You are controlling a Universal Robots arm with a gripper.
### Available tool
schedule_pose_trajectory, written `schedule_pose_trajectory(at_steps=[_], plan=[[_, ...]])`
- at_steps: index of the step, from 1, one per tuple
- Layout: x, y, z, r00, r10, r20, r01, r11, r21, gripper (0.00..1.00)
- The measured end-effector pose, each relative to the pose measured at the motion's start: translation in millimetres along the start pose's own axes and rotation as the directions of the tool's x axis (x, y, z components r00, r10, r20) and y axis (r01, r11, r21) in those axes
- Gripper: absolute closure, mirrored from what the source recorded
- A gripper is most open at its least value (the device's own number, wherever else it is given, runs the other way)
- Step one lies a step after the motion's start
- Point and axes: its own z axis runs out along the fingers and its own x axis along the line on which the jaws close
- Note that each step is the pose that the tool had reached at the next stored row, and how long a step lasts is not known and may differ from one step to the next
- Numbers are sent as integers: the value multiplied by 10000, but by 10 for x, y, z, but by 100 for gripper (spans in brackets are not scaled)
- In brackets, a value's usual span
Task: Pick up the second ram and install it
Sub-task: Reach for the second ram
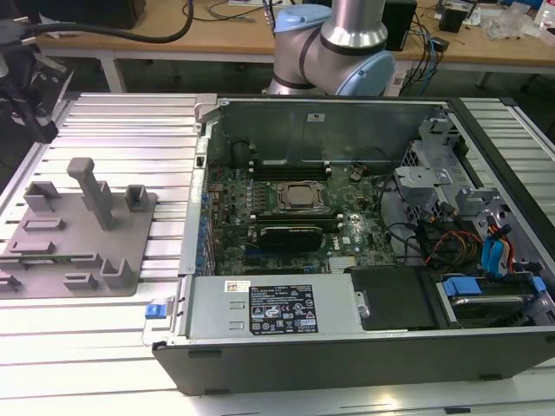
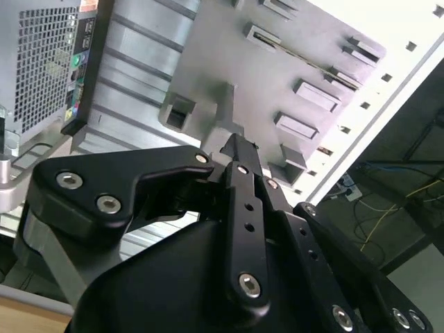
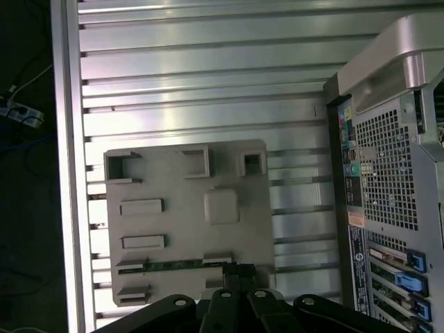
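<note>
- In the grey fixture tray: the second ram, standing on its thin edge in a row of slots, seen in the first wrist view.
- In the open computer case: motherboard with CPU socket near its middle.
- Around the tray: bare ribbed table, with the case wall apart from the tray's edge.
- Ram's long axis: along the table's ribs, parallel to the tray's near edge.
- Gripper: over the ram's case-side end, fingertips pressed together, pinching nothing.
</note>
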Motion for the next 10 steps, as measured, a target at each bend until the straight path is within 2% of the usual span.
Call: schedule_pose_trajectory(at_steps=[4,10], plan=[[258,-18,-6,10000,1,1,-1,10000,-1,92],[436,-32,-11,10000,-1,0,1,10000,0,92]])
